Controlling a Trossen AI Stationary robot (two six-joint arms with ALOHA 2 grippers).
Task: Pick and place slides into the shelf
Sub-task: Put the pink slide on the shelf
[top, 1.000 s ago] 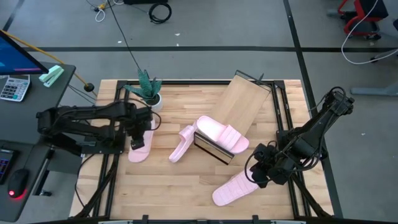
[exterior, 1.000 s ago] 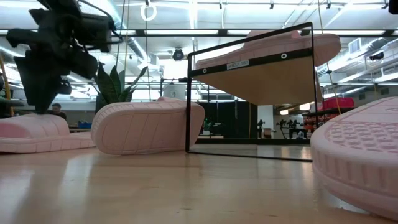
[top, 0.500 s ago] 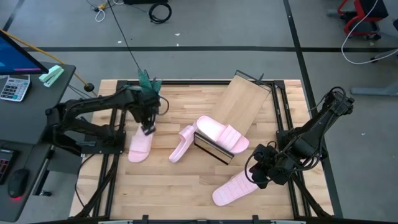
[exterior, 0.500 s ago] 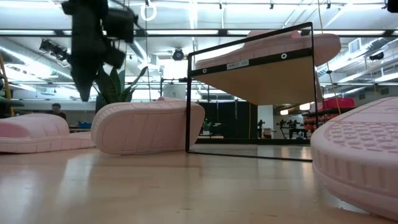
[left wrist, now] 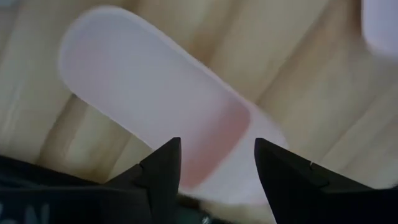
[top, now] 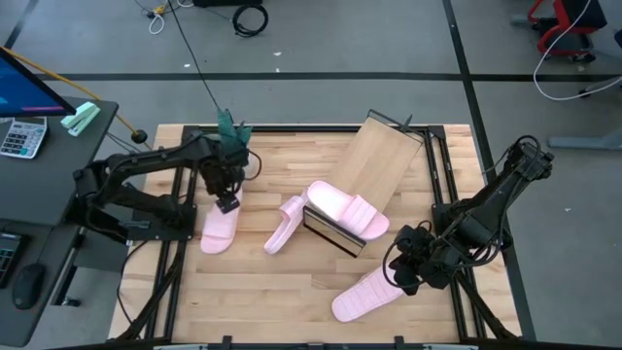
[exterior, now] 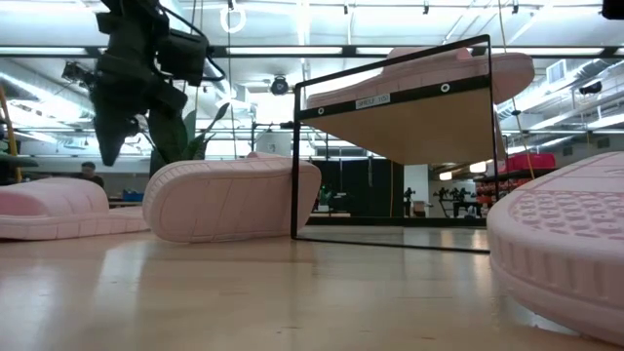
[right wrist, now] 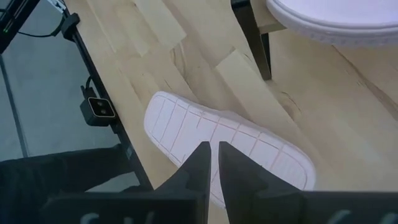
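Grey floor [top: 321,39] with dark seams surrounds the wooden desk [top: 272,301]. Cables [top: 248,17] lie on it. Long ceiling lights [exterior: 283,51] run across the hall behind.

You will find only a few pieces of lettering in these views. In the low view, a small pale label [exterior: 371,100] sits on the upper black bar of the shelf [exterior: 419,127] frame; its print is too small for you to read. In the high view, a calculator [top: 21,137] lies on the side desk, but you cannot make out the figures on its keys. You can read no other text, brand, number or sign.
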